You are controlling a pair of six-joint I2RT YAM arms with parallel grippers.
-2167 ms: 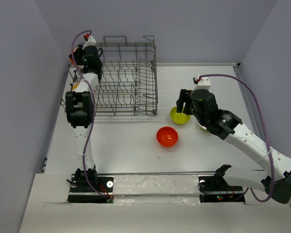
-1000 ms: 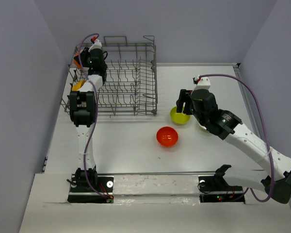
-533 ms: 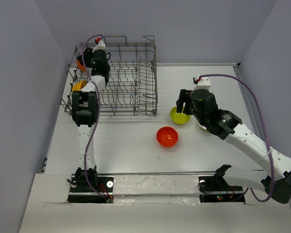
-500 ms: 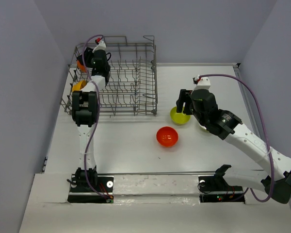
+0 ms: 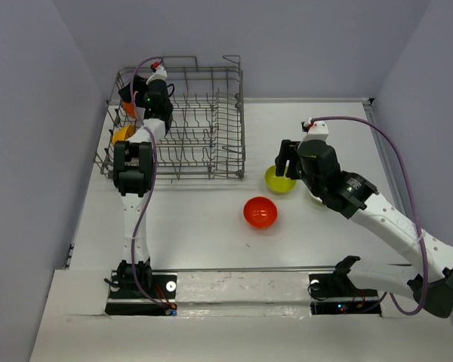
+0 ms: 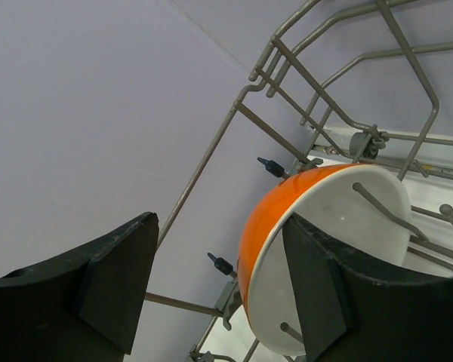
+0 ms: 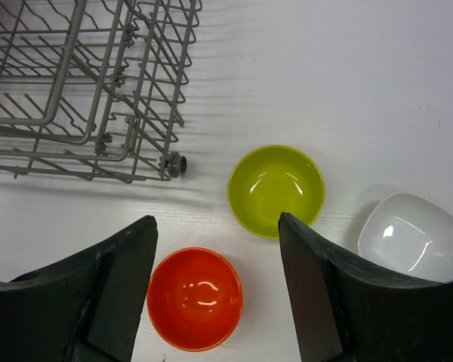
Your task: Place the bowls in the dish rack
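Hanging wide open, the left gripper (image 6: 220, 260) is seen by the orange-and-white bowl (image 6: 340, 204), which is propped on edge in the dish rack (image 5: 204, 128)'s far-left corner. A yellow-orange bowl (image 5: 122, 134) is racked nearby. So 2 look done, and 3 are left on the table (image 5: 211, 234): the lime green bowl (image 7: 275, 188) under the partly open right gripper (image 7: 215, 222), the red-orange bowl (image 7: 195, 298) and the white bowl (image 7: 411, 234).

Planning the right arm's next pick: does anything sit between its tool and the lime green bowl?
Nothing visible does. The right tool hangs open above the lime green bowl; the red-orange bowl and white bowl lie apart from it, off to the sides.
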